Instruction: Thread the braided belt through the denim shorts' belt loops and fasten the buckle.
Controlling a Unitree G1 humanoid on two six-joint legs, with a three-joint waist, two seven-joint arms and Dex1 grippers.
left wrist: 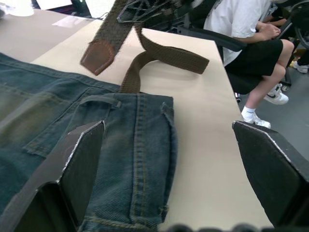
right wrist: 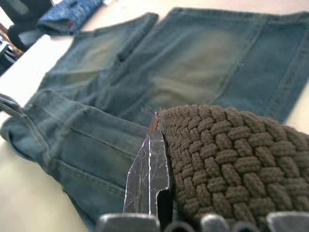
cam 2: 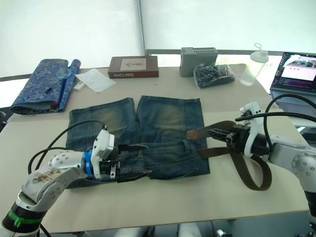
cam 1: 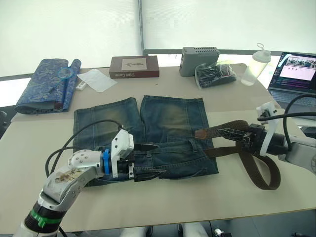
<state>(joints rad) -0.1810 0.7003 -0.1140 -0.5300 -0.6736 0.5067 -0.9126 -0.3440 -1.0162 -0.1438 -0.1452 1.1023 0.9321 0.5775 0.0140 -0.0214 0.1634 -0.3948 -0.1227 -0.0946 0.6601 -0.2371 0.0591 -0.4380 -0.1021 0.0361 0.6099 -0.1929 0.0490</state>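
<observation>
Right gripper (cam 1: 245, 137) pinches the floppy belt (cam 1: 256, 170) near its tip; left gripper (cam 1: 148, 160) gapes wide over shorts (cam 1: 168, 123)

A: What lies along the far edge of the tabletop (cam 1: 163, 207)?

B: At upper left a rolled blue patterned cloth (cam 1: 45, 84), then white paper (cam 1: 97, 79), a dark red box (cam 1: 134, 66), a grey box (cam 1: 199, 60) and a black bag (cam 1: 215, 74).

A: And at upper right?

B: A clear bottle (cam 1: 256, 65) beside an open laptop (cam 1: 295, 75). A seated person (left wrist: 251, 43) shows in the left wrist view.
</observation>
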